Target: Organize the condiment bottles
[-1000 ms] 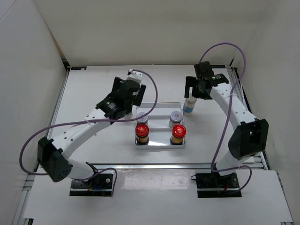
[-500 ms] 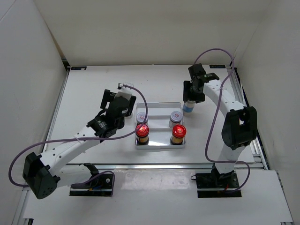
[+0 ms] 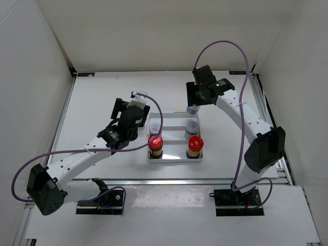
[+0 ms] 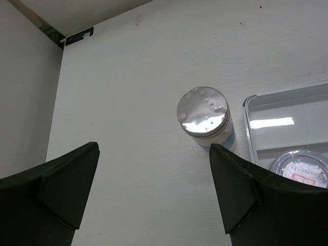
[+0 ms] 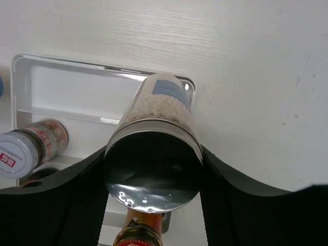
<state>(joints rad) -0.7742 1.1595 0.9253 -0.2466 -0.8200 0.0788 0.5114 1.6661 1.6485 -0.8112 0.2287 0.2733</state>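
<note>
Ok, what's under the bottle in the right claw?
The far right corner of the tray: its rim and a bare stretch of the rear compartment show beside the bottle. The bottle itself covers the spot directly beneath, but it hangs in the air.

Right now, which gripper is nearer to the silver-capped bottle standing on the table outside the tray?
Left. The left gripper hangs open just short of that bottle; the right gripper is across the tray, holding a second bottle.
</note>
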